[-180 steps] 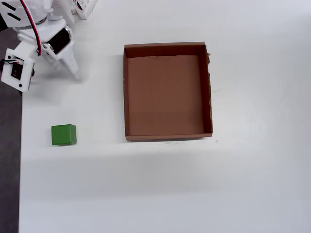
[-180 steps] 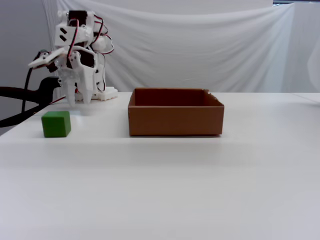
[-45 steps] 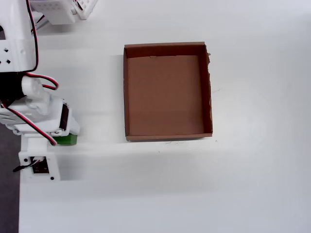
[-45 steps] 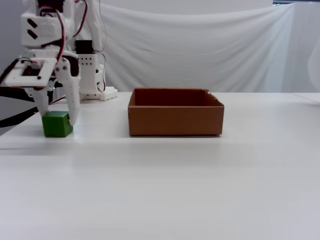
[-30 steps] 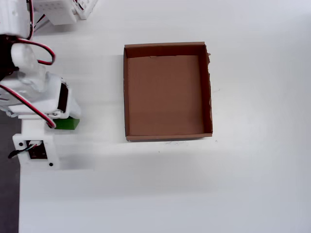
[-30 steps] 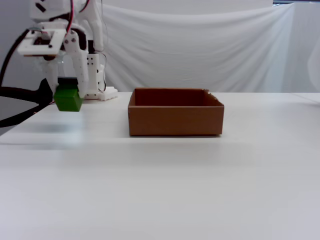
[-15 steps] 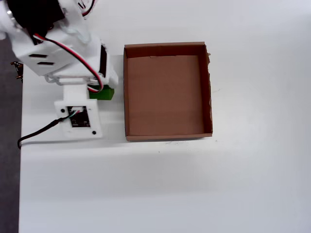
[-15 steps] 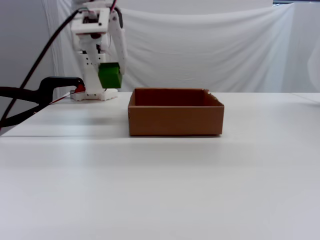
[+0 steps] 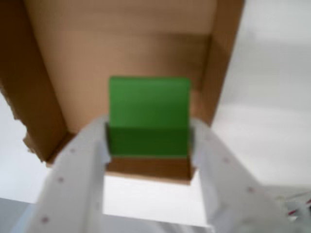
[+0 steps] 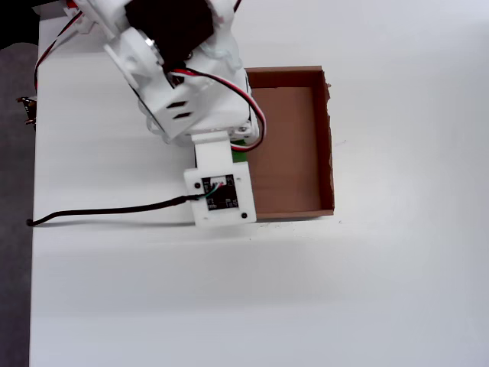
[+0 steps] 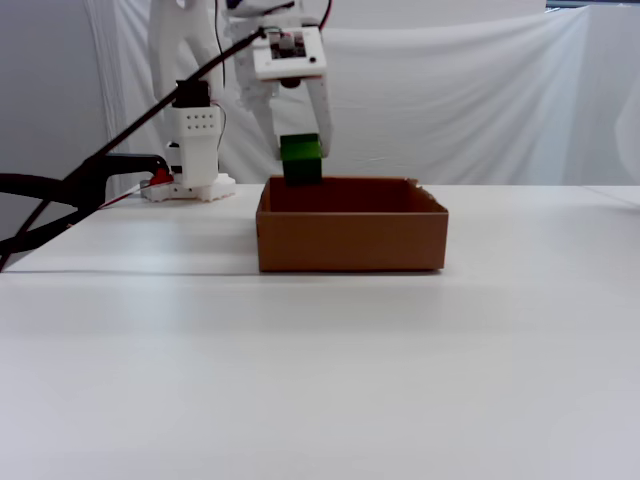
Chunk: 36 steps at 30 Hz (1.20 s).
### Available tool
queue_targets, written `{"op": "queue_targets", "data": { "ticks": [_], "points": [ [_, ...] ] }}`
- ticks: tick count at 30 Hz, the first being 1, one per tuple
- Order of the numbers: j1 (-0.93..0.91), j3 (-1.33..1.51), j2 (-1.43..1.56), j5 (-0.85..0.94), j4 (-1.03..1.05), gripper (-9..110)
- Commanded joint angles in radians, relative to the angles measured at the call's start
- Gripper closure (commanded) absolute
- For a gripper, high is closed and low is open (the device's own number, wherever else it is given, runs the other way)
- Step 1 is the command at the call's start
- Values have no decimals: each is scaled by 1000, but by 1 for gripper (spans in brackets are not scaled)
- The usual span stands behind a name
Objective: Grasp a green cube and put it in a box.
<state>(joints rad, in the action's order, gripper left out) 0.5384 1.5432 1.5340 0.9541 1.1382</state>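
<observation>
- The jaws (image 9: 148, 145) are clenched on the green cube (image 9: 148, 115), one white finger (image 9: 77, 179) pressed to each side of it in the wrist view.
- In the fixed view the green cube (image 11: 301, 160) hangs in the air, its underside about level with the rim of the box (image 11: 350, 240), near the left wall.
- In the overhead view the arm (image 10: 187, 76) hides nearly all of the cube; only a green sliver (image 10: 240, 157) shows, and the left part of the box (image 10: 290, 145) is covered too.
- The wrist view is blurred, so the brown floor of the box (image 9: 121, 53) behind the cube shows little detail.
- The worktop (image 11: 320, 380) is plain white; a white cloth (image 11: 450, 100) hangs behind it.
- The cube is bright green with matte faces.
</observation>
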Motion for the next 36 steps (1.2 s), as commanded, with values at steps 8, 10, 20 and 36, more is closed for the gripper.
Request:
{"op": "queue_targets", "data": {
  "ticks": [8, 10, 20, 36],
  "points": [
    [95, -140, -179, -20, -41, 88],
    [115, -132, -209, -29, -48, 88],
    [156, -121, -282, -49, -75, 88],
    [158, -89, -267, -49, -78, 80]
  ]
}}
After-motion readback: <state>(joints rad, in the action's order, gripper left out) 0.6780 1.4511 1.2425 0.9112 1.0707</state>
